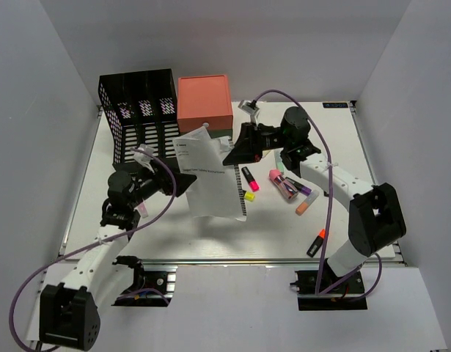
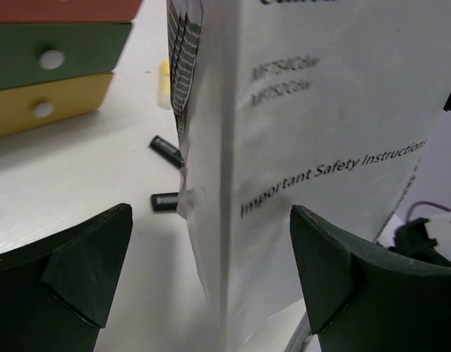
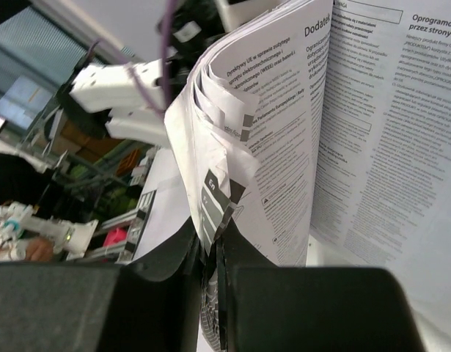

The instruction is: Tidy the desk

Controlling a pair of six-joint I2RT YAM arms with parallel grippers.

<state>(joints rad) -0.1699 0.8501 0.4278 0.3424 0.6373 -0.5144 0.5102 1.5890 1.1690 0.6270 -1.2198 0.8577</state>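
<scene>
The white desk (image 1: 166,235) carries scattered markers. A white instruction booklet (image 1: 210,176) hangs upright above its middle. My right gripper (image 1: 231,156) is shut on the booklet's upper right edge; in the right wrist view (image 3: 219,257) the jaws pinch the fanned pages (image 3: 269,147). My left gripper (image 1: 187,183) is open at the booklet's left edge. In the left wrist view (image 2: 210,279) its fingers (image 2: 86,271) stand wide apart on either side of the booklet's fold (image 2: 232,205) without touching it.
A black mesh file rack (image 1: 137,110) stands at the back left, a coral, green and yellow drawer unit (image 1: 204,103) beside it. Pink, yellow, purple and orange markers (image 1: 284,185) lie right of centre. An orange-capped black marker (image 1: 317,242) lies near the front edge.
</scene>
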